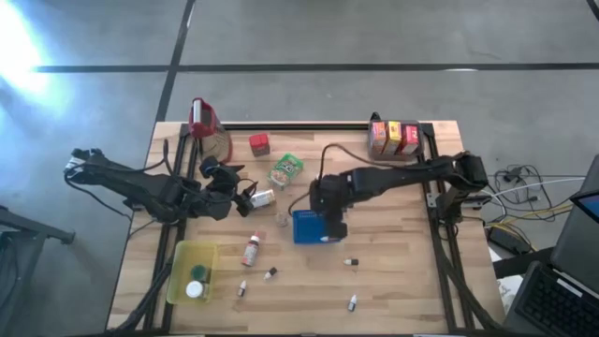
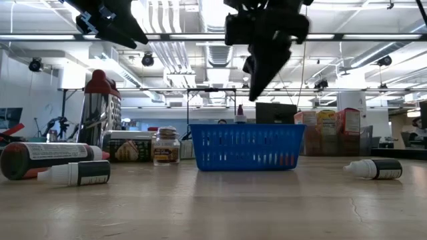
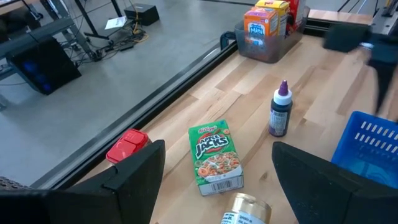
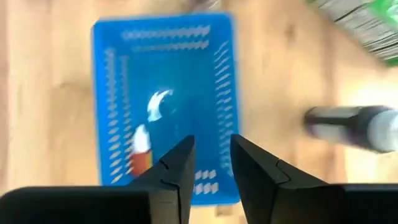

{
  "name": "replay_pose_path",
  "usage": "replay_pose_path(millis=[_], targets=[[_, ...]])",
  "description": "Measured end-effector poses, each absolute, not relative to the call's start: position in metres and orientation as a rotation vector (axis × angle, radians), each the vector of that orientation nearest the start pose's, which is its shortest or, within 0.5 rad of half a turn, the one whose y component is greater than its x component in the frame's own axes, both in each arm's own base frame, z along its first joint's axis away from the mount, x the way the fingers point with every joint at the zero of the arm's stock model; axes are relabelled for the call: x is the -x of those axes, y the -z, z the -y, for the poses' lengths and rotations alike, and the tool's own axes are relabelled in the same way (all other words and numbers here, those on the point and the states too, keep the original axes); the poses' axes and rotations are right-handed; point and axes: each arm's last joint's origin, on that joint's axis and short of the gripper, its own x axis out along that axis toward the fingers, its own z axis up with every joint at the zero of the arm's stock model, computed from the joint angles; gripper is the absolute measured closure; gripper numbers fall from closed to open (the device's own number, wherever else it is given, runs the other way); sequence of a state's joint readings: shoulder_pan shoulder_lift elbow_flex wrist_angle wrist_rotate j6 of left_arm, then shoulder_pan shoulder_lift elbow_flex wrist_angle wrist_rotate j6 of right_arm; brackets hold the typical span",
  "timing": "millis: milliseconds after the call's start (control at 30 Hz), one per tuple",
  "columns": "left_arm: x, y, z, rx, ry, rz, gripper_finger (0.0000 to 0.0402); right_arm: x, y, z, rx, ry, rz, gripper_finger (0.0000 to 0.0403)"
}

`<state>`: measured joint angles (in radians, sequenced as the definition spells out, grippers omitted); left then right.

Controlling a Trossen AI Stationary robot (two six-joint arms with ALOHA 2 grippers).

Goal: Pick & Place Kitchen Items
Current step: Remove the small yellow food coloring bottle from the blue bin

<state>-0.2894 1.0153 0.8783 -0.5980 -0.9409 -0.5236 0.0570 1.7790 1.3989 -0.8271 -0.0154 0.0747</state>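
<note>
My right gripper (image 1: pixel 323 223) hangs above the blue perforated basket (image 1: pixel 307 227), fingers pointing down with a narrow gap between them (image 4: pixel 211 163), holding nothing. A small white-and-orange bottle (image 4: pixel 140 149) lies inside the basket. My left gripper (image 1: pixel 245 198) is open wide and high, just short of a small gold-lidded tin (image 3: pixel 246 209) lying on its side. Beyond it lie a green cereal box (image 3: pixel 215 155) and a red box (image 3: pixel 127 146), and a purple-capped bottle (image 3: pixel 280 113) stands upright.
A red-topped box grater stands at the far left. Cartons in a holder (image 1: pixel 393 138) sit at the far right. A yellow bin (image 1: pixel 192 271) with small items is near left. Small bottles (image 1: pixel 251 251) (image 1: pixel 351 263) (image 1: pixel 353 302) are scattered along the near side.
</note>
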Motion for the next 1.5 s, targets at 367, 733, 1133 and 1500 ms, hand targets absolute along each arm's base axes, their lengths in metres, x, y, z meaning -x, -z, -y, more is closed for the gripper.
replay_pose_path(millis=[367,733,1133,1500], targets=[[-0.193,-0.297,0.033,0.063,-0.752,-0.422,0.0101,-0.353,-0.228,-0.064,0.327,-0.291,-1.233,0.0350],[-0.193,-0.297,0.033,0.064,-0.753,-0.419,0.0101,-0.358,-0.216,-0.061,0.421,-0.317,-1.263,0.0306],[-0.194,-0.297,0.033,0.055,-0.751,-0.423,0.0101,-0.367,-0.202,-0.048,0.502,-0.367,-1.279,0.0255],[-0.194,-0.297,0.033,0.032,-0.745,-0.432,0.0101,-0.369,-0.197,-0.052,0.441,-0.399,-1.268,0.0287]])
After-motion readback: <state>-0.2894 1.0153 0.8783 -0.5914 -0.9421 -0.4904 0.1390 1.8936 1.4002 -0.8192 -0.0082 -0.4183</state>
